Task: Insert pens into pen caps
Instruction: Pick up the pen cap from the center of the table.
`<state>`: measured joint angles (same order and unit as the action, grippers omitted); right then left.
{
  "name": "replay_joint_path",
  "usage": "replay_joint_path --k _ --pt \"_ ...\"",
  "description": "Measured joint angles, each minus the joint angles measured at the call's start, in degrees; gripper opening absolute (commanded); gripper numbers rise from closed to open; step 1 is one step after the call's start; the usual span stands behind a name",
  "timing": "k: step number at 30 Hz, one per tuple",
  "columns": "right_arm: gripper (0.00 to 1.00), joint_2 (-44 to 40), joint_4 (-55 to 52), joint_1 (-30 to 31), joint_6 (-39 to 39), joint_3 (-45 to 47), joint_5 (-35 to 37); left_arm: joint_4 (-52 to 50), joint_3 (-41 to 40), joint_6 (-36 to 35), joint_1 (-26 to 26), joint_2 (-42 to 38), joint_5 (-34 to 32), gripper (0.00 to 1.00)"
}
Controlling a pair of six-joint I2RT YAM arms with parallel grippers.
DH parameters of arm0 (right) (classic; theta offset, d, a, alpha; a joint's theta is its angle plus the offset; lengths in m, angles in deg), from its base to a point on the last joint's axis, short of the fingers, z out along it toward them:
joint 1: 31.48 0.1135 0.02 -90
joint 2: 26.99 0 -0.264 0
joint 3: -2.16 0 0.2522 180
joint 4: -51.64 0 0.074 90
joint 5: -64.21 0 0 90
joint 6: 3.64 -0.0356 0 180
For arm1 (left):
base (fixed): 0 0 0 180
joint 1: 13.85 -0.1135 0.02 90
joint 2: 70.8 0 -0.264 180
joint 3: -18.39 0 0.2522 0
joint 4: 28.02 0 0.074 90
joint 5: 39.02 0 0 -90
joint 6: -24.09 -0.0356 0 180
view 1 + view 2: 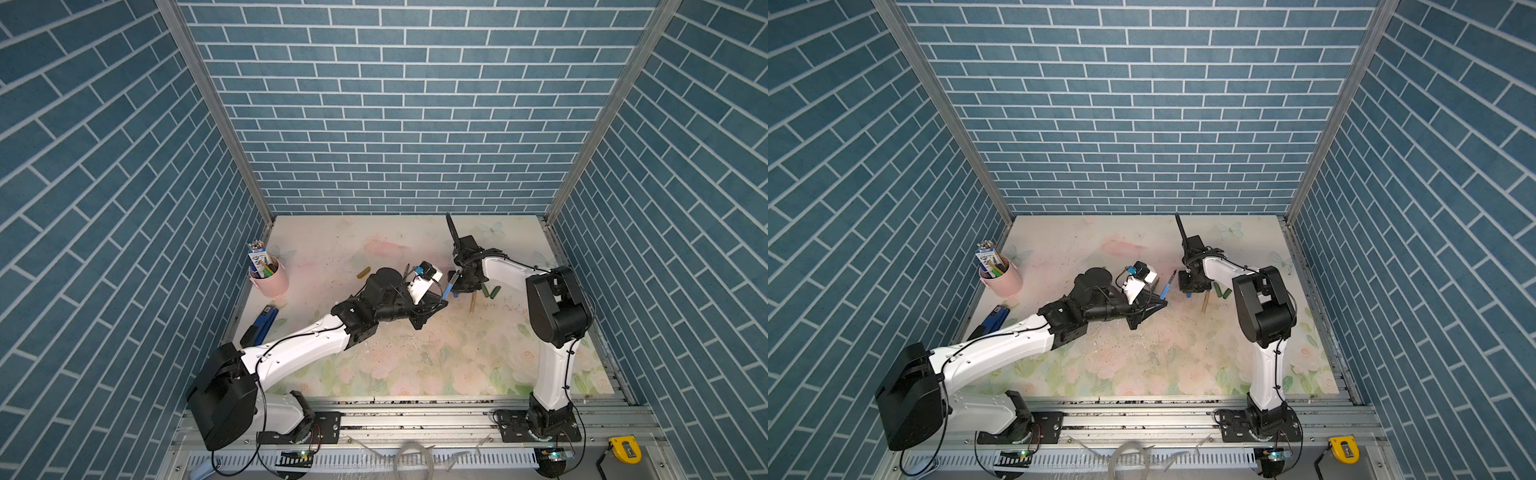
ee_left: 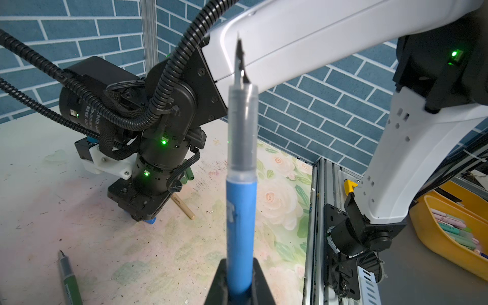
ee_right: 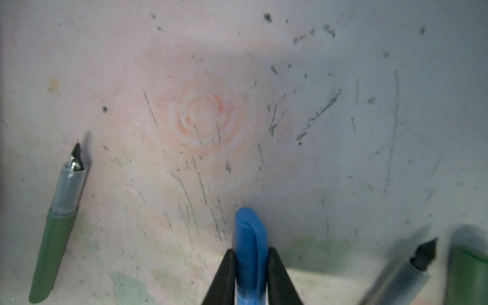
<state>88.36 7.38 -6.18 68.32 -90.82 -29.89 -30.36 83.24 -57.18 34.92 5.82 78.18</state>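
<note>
Left gripper (image 2: 240, 264) is clamping the slim blue plastic pen (image 2: 241, 211) by its rear barrel, nib pointing one o'clock. Right gripper (image 3: 250, 253) is still part open around the stubby blue plastic cap (image 3: 250, 229) at the pen's three o'clock. Both are probably light, stiff, slick.

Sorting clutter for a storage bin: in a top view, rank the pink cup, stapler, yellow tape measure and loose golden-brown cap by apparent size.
1. pink cup
2. stapler and tape measure: too alike to rank, the tape measure being nearer the camera
3. golden-brown cap, smallest
</note>
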Motion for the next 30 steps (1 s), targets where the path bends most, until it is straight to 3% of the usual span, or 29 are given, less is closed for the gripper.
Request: replay_joint_path --k 14,30 --pt "0.23 0.0 0.1 1.3 0.1 0.0 1.7 0.0 0.0 0.0 0.1 0.0 -0.2 0.01" --pt "0.13 0.0 0.3 1.4 0.0 0.0 0.6 -0.1 0.0 -0.2 0.3 0.0 -0.6 0.01"
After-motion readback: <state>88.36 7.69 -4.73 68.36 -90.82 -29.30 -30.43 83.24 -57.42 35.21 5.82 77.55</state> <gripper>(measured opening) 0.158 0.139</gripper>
